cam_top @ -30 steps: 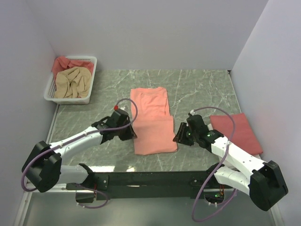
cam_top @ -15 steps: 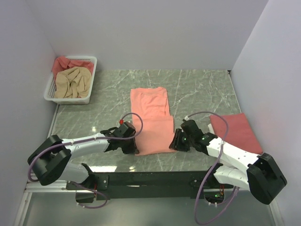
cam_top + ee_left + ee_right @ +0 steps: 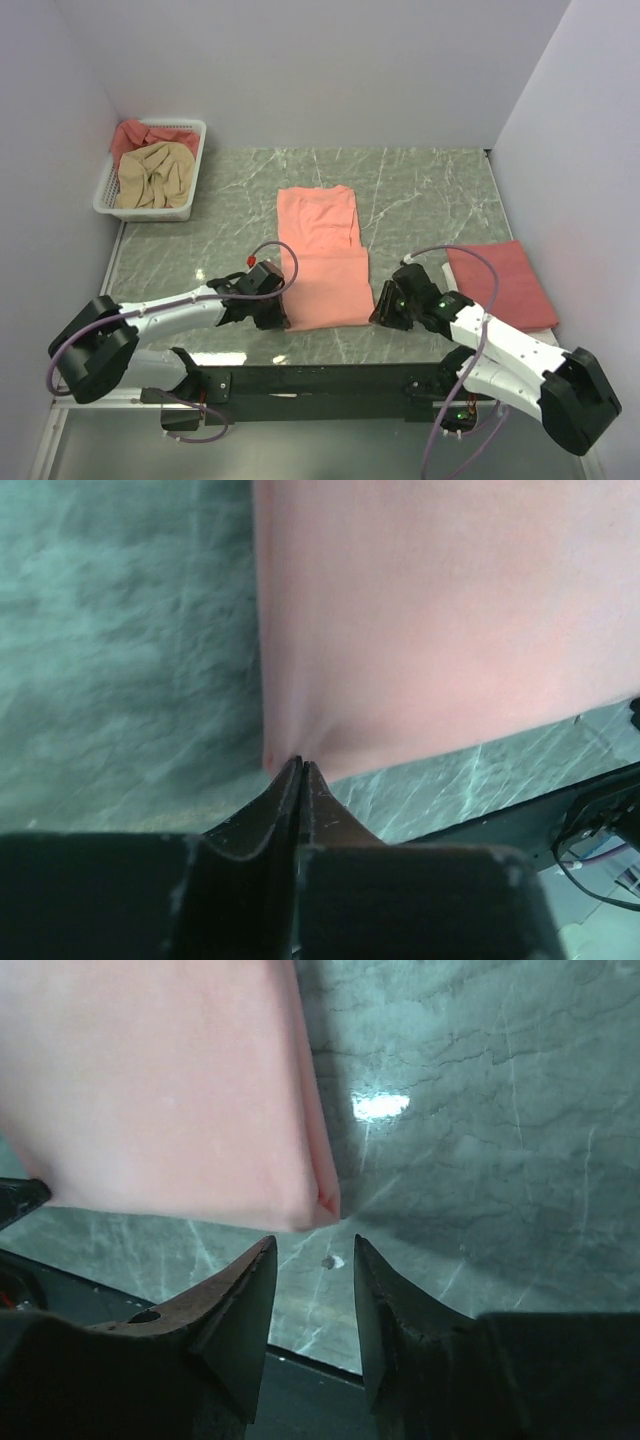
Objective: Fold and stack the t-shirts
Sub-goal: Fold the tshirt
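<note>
1. From above, we saw the pink shirt (image 3: 320, 265) lying flat at the middle of the green marbled table (image 3: 430, 190), its length running from 12 to 6 o'clock and its near half folded double.
2. The left gripper (image 3: 300, 763) sat low at the shirt's 7 o'clock corner. Its jaws were pressed together and empty just above that corner, and the cloth lay flat under the tips.
3. The right gripper (image 3: 314, 1245) waited at the 5 o'clock corner with its jaws parted and nothing between them. The folded corner lay just ahead of the gap, clear of both fingers (image 3: 245, 1290).
4. A folded red shirt (image 3: 500, 282) lay flat at 3 o'clock from the pink one, apart from it and beside the right arm.
5. A white basket (image 3: 196, 170) stood at 10 o'clock against the left wall. It held a crumpled beige shirt (image 3: 152, 177), and we saw a rose-red shirt (image 3: 130, 134) bunched at its 12 o'clock end.
</note>
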Robot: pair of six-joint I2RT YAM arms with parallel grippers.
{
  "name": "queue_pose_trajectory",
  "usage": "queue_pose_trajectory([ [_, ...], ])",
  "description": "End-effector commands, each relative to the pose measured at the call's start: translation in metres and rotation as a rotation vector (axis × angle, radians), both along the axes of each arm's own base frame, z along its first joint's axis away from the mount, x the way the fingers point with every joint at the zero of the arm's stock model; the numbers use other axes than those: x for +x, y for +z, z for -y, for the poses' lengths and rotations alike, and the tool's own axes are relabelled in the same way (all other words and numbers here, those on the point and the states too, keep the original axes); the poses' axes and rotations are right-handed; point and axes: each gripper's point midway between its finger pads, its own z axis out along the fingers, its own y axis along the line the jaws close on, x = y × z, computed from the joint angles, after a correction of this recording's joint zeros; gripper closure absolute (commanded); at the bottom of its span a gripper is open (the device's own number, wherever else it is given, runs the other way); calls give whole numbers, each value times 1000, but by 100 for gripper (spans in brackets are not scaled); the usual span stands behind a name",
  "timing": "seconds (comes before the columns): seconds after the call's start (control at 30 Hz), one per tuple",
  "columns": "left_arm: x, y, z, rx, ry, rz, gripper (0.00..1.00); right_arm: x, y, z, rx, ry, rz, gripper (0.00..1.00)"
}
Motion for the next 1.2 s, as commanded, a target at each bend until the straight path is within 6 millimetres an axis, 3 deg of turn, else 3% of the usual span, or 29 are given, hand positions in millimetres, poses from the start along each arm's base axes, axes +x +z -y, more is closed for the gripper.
queue_pose_trajectory([
  [0.0, -1, 14, -10, 32, 15, 19, 91, 2, 8, 8, -10, -45, 37, 56],
  [0.17, -5, 33, -16, 6, 46, 31, 78, 4, 9, -1, 41, -37, 46, 55],
  [0.27, -12, 27, -22, 8, 62, 17, 73, 4, 5, -6, 63, -31, 41, 55],
  [0.57, -14, 16, -6, -140, 67, 28, 57, 2, -6, -4, 62, -59, 18, 57],
  [0.77, -5, 16, -2, -171, 89, 72, 57, 4, -9, 0, 80, -111, 42, 57],
  [1.17, -7, -6, -6, -139, 130, 28, 64, 13, -1, 2, 120, -182, 96, 57],
])
